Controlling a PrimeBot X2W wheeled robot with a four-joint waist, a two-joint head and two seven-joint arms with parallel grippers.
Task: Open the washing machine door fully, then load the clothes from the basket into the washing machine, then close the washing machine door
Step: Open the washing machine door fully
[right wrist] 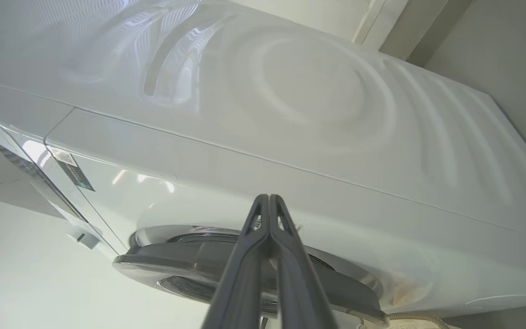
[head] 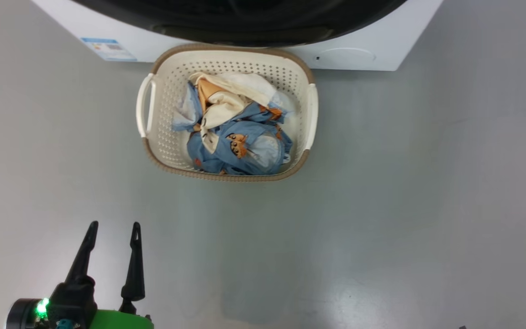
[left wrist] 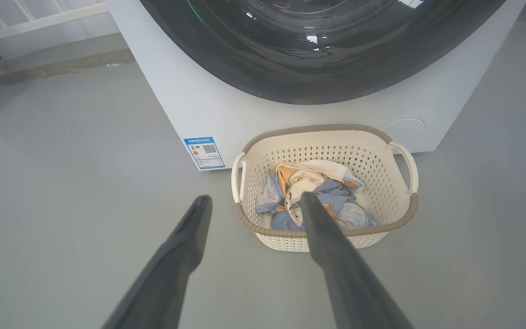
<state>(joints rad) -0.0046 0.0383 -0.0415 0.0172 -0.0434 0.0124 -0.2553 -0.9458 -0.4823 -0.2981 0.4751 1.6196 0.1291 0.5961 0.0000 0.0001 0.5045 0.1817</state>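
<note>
The washing machine (left wrist: pixel 190 105) stands white and boxy at the far side, and its glossy black door (left wrist: pixel 290 68) lies against its front. Directly before it on the floor sits the cream basket (head: pixel 231 51) with a brown rim. It holds the clothes (head: pixel 240 132), light-blue printed pieces with cream cloth on top. My left gripper (head: pixel 114 225) is open and empty, low at the near left, well short of the basket. In the left wrist view the basket (left wrist: pixel 318 130) and clothes (left wrist: pixel 313 183) lie just beyond the left gripper (left wrist: pixel 254 201). My right gripper (right wrist: pixel 267 197) is shut on nothing, pointing at the machine's side panel (right wrist: pixel 290 114) above the door edge (right wrist: pixel 176 265).
Grey floor (head: pixel 381 205) spreads wide around the basket. A blue label (left wrist: pixel 204 153) marks the machine's lower left corner and a round cover (left wrist: pixel 404 125) its lower right. White rails and a step (left wrist: pixel 39 18) stand beyond the machine's left side.
</note>
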